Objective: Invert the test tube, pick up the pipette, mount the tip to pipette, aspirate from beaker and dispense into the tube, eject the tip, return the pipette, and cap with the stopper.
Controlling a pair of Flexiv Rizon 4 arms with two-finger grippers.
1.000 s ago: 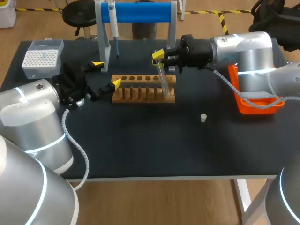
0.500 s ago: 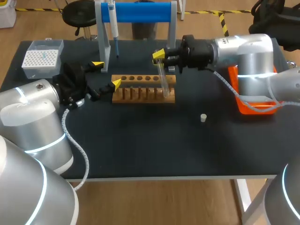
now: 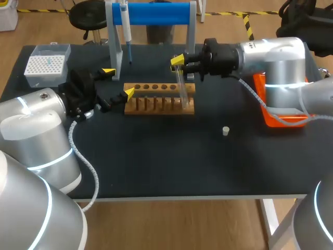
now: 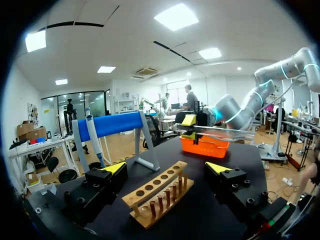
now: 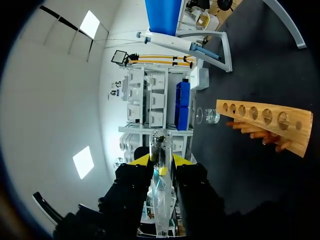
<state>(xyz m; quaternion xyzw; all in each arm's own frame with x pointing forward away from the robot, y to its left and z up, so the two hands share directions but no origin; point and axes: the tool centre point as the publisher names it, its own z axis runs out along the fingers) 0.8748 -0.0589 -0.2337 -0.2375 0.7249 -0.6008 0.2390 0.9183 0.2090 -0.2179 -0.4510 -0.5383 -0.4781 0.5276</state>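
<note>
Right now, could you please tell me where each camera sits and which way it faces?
Head view: above and behind the robot, looking down on the table; the left gripper is open at one end of the wooden rack, and the right gripper holds the test tube at the other.
Left wrist view: on the left wrist, facing across the wooden rack toward the right gripper; its own open fingers show.
Right wrist view: on the right wrist, facing along the clamped test tube, wooden rack ahead.
Shared: all three show the wooden rack and test tube.
</note>
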